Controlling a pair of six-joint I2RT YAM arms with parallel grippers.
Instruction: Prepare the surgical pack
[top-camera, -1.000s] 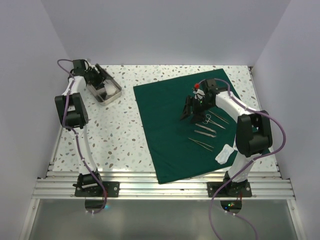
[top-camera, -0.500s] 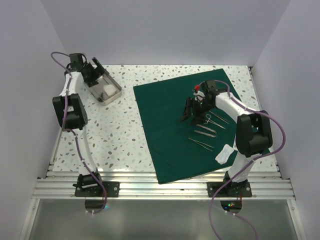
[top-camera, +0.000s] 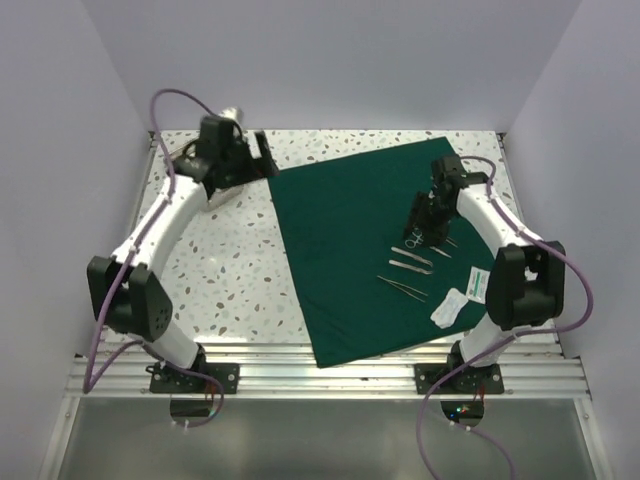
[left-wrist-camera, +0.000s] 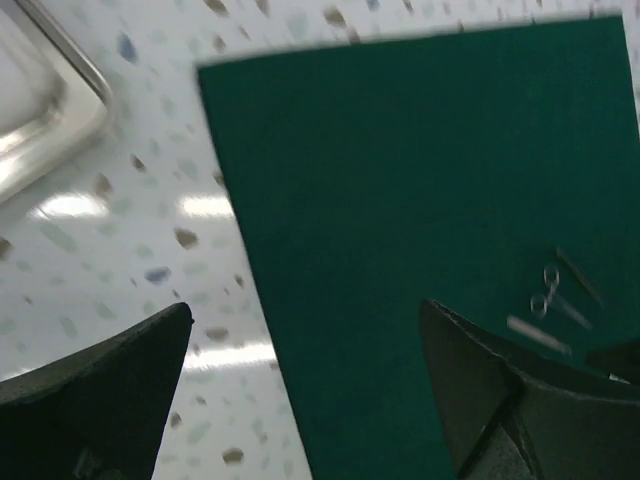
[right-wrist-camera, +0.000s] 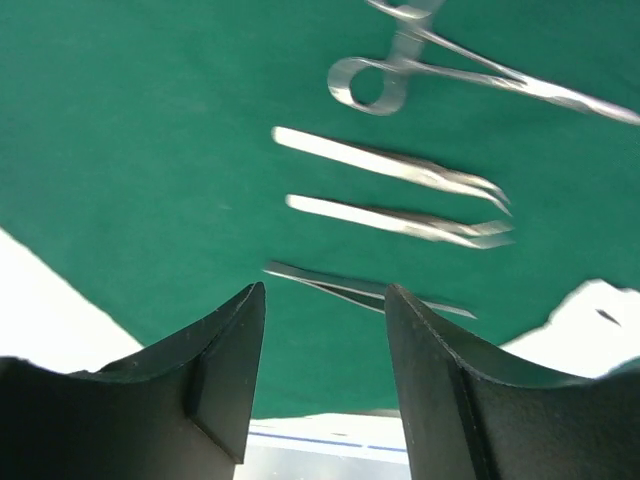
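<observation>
Because the right tool (right-wrist-camera: 325, 330) hangs with its jaws apart and nothing between them, close above the row of slim steel tweezers (right-wrist-camera: 395, 165) and the ring-handled steel instrument (right-wrist-camera: 400, 70), a careless descent looks like the main risk. A fingertip could catch one thin piece, skew the row, or pinch up cloth along with metal. All of these lie on the dark green fabric drape (top-camera: 340, 250), which is spread flat over the right part of the speckled white worktop (top-camera: 230, 270). Wrinkling it would shift everything resting on it. The left tool (left-wrist-camera: 305, 385), spread wide and empty, hovers over the drape's far left edge, near the shiny rectangular steel tray (left-wrist-camera: 45, 100). If it seized that edge and pulled or folded too soon, I judge that the instruments and the small white gauze pack (top-camera: 452, 305) near the drape's right edge could slide off.
</observation>
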